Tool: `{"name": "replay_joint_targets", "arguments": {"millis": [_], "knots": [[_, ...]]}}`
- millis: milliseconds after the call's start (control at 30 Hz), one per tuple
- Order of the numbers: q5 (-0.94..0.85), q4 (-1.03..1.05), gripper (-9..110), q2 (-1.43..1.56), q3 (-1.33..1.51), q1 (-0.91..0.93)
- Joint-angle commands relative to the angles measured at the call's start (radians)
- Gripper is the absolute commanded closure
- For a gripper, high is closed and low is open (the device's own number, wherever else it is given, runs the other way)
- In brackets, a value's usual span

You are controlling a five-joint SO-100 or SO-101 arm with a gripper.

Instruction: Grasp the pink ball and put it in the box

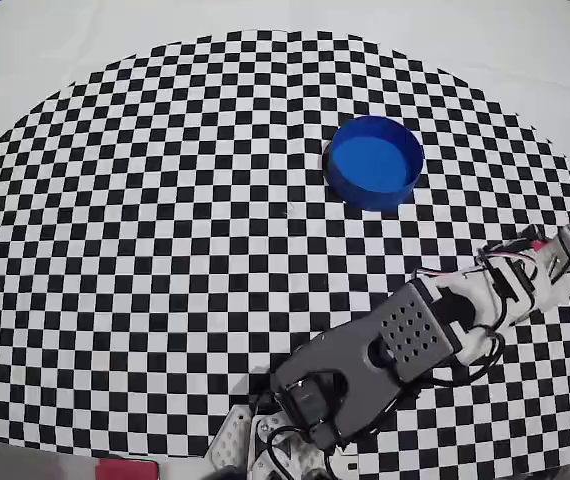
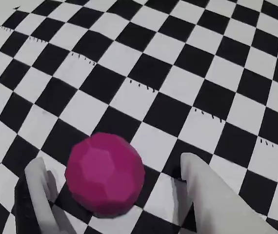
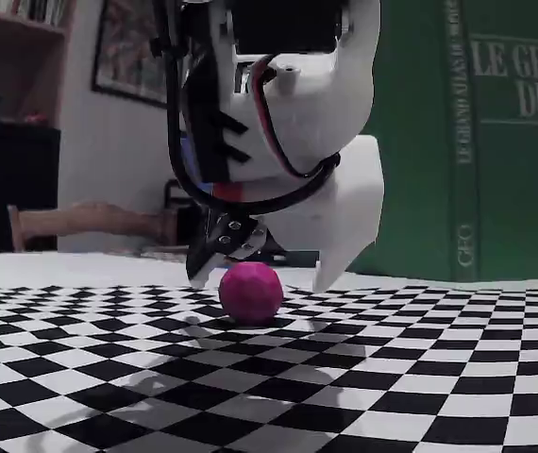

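The pink ball (image 2: 105,173) is a small faceted magenta sphere resting on the checkered cloth. In the wrist view it lies between my gripper's (image 2: 112,165) two white fingers, closer to the left finger (image 2: 37,181) than the right one (image 2: 205,187), with a gap on each side. The fixed view shows the ball (image 3: 249,293) on the cloth with the gripper (image 3: 261,278) open and straddling it from above. In the overhead view the gripper (image 1: 565,250) is at the right edge and covers the ball. The box (image 1: 375,162), a round blue tub, stands empty up and to the left of the gripper.
The black-and-white checkered cloth (image 1: 165,250) covers most of the table. The arm's base (image 1: 305,410) sits at the bottom edge, with a red object (image 1: 125,468) to its left. A green book (image 3: 505,142) stands behind the table in the fixed view.
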Motion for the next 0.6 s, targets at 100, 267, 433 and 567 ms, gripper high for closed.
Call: {"name": "replay_joint_targets", "arguments": {"millis": [100,267,433,567], "knots": [[-0.008,0.003,69,-0.008,-0.075,-0.003],[-0.008,0.009,70,-0.02,-0.083,-0.003],[-0.008,0.018,70,-0.044,-0.109,-0.003],[-0.005,0.026,70,-0.055,-0.123,-0.005]]}}
